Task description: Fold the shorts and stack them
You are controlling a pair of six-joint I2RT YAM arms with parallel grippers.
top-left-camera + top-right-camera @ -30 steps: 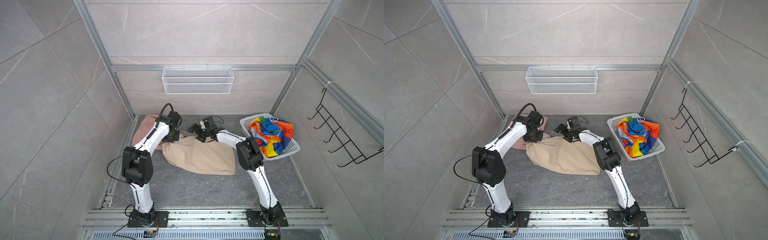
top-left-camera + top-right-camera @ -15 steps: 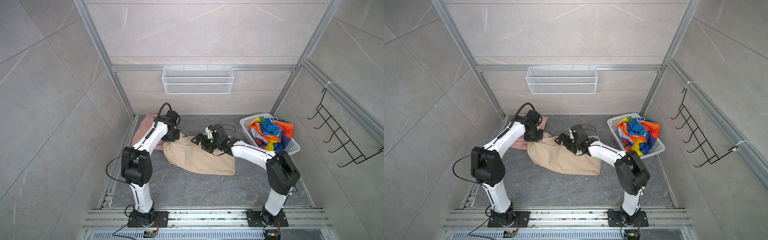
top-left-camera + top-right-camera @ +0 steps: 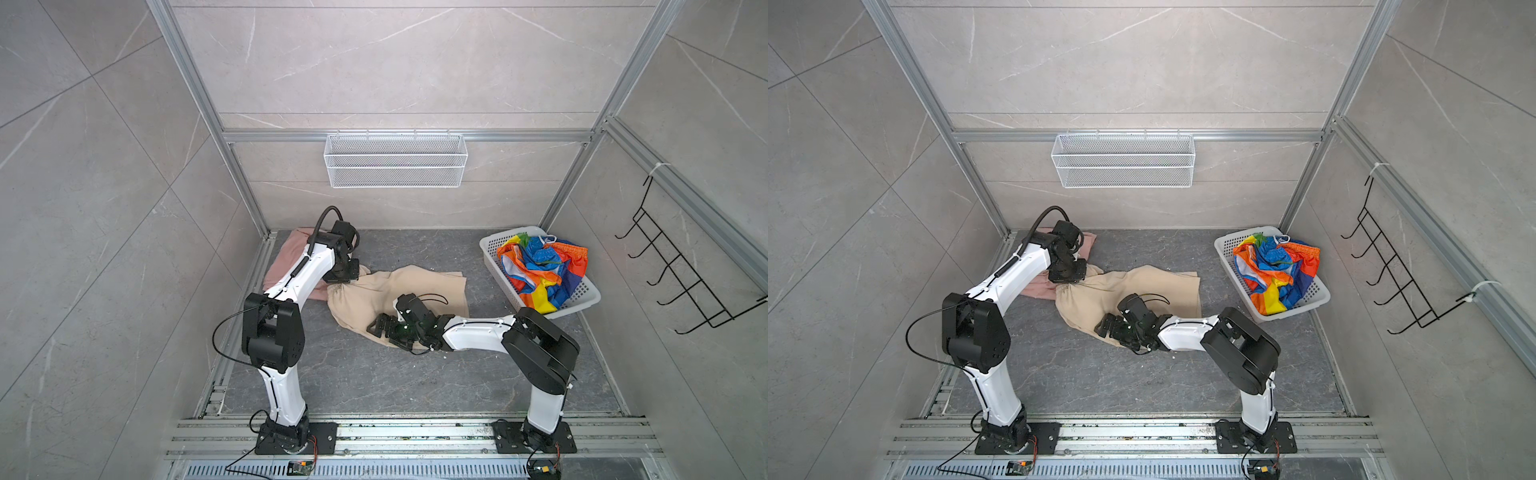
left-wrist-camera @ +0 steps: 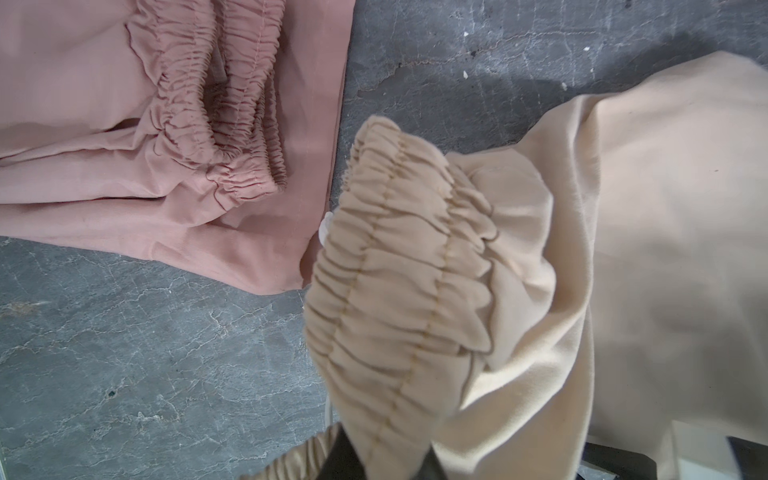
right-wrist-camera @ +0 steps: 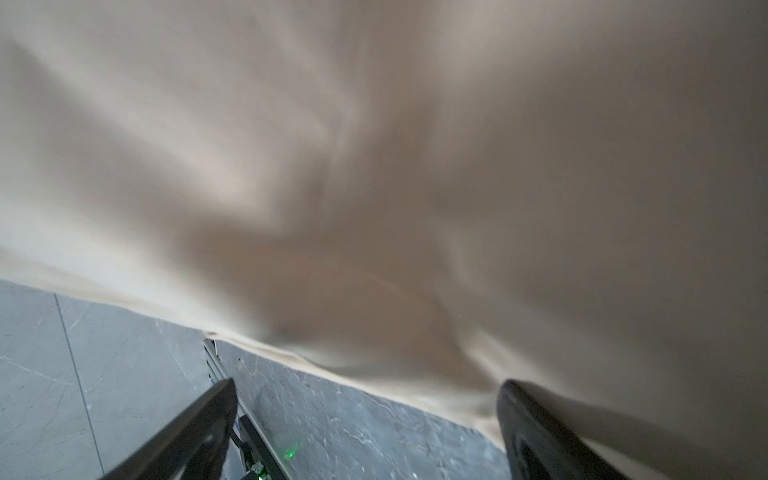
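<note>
The beige shorts [image 3: 419, 286] [image 3: 1154, 286] lie spread in the middle of the grey floor. My left gripper [image 3: 343, 283] [image 3: 1068, 283] [image 4: 386, 457] is shut on their gathered elastic waistband [image 4: 399, 291], lifting it slightly next to the pink shorts [image 3: 286, 259] [image 3: 1088, 245] [image 4: 166, 137], which lie flat at the back left. My right gripper [image 3: 376, 326] [image 3: 1104, 326] [image 5: 368, 384] stands open and low at the beige shorts' near edge, one finger over the cloth and one over bare floor. The rainbow-striped shorts [image 3: 540, 266] [image 3: 1275, 266] sit crumpled in the white basket [image 3: 490, 249] [image 3: 1225, 245].
A white wire shelf [image 3: 395, 166] hangs on the back wall and a black hook rack [image 3: 673, 286] on the right wall. Metal rails [image 3: 415, 432] run along the front. Bare grey floor [image 3: 374, 382] stretches in front of the shorts.
My right arm has swung from the beige shorts' far edge across to their near edge, still open. The left gripper has kept its hold on the waistband, nearly still.
</note>
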